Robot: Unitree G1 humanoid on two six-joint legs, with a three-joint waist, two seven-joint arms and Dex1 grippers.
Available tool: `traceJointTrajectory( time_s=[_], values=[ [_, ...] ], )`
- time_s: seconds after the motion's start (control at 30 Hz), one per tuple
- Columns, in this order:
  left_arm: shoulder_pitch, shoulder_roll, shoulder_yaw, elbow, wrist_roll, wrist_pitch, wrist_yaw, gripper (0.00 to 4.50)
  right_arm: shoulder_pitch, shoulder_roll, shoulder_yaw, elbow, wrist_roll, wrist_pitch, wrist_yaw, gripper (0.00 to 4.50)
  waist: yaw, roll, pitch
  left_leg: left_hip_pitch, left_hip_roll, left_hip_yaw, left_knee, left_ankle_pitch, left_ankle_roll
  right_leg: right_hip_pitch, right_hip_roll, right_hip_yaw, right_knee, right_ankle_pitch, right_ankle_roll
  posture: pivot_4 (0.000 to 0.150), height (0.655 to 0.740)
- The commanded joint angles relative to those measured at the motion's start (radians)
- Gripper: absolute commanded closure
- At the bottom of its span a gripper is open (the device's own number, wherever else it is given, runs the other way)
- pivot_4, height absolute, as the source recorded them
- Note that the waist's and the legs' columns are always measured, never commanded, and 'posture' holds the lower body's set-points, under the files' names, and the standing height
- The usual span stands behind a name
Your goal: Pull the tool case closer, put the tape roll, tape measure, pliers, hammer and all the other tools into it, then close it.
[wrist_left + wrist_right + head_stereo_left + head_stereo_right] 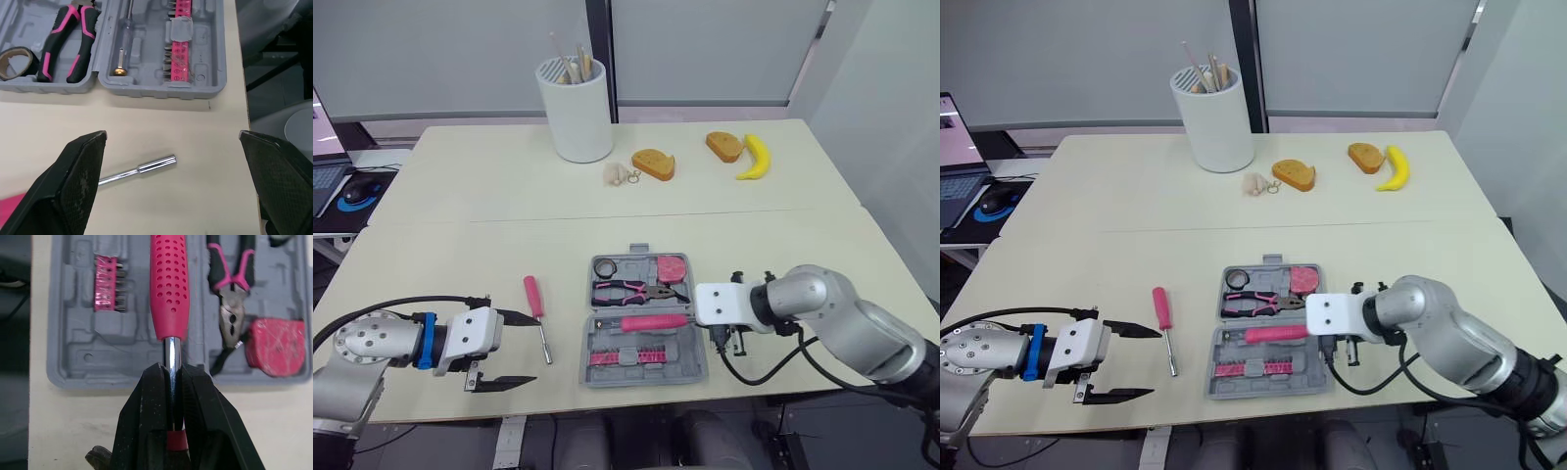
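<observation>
— Cream worktop point(460, 196), grey wall behind it. Where's the case?
— The case point(687, 358) lies open and flat at the middle of the front edge. It's grey plastic, 2 moulded halves.
— What's in it?
— The far half holds 1 tape roll point(606, 266), 1 pliers point(626, 291) with pink-and-black grips, and 1 red tape measure point(674, 267). The near half holds 1 pink strip of bits point(622, 356).
— And the hammer?
— 1 hammer point(654, 321). Its pink dotted handle lies across the case's middle, and the chrome shaft points right. The right gripper point(171, 374) is clenched on that shaft, and its fingers hide the head.
— Left gripper?
— The left gripper point(530, 349) is spread wide, grasping nothing, near the front edge left of the case.
— Anything outside the case?
— 1 screwdriver point(536, 305), with a pink handle and chrome shaft. It's on the worktop between the left gripper and the case, apart from the case.
— Far edge?
— 1 white cup point(575, 108) of sticks stands there. To its right are 2 bread slices point(653, 164), and 1 banana point(756, 157) toward the far right corner.
</observation>
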Motion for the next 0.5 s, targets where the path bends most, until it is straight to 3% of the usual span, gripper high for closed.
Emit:
traceJointTrajectory(
  time_s=[0.03,0.5],
  values=[
    [-0.013,0.005,-0.003,-0.025,0.005,-0.004,0.015,0.00,-0.055,0.047,0.045,0.008,-0.039,0.023,0.016,4.29,0.001,0.000,0.000,0.000,0.000,0.000,0.000,0.000,0.000,0.000,0.000,0.000,0.000,0.000,0.000,0.150,0.7400],
    [-0.029,0.003,-0.040,-0.080,0.007,0.043,0.051,0.00,-0.099,0.237,0.165,0.186,-0.173,-0.002,-0.019,4.29,0.001,0.000,0.000,0.000,-0.001,0.000,0.001,0.000,0.000,0.000,0.000,0.000,0.003,0.000,0.000,0.150,0.7400]
  ],
)
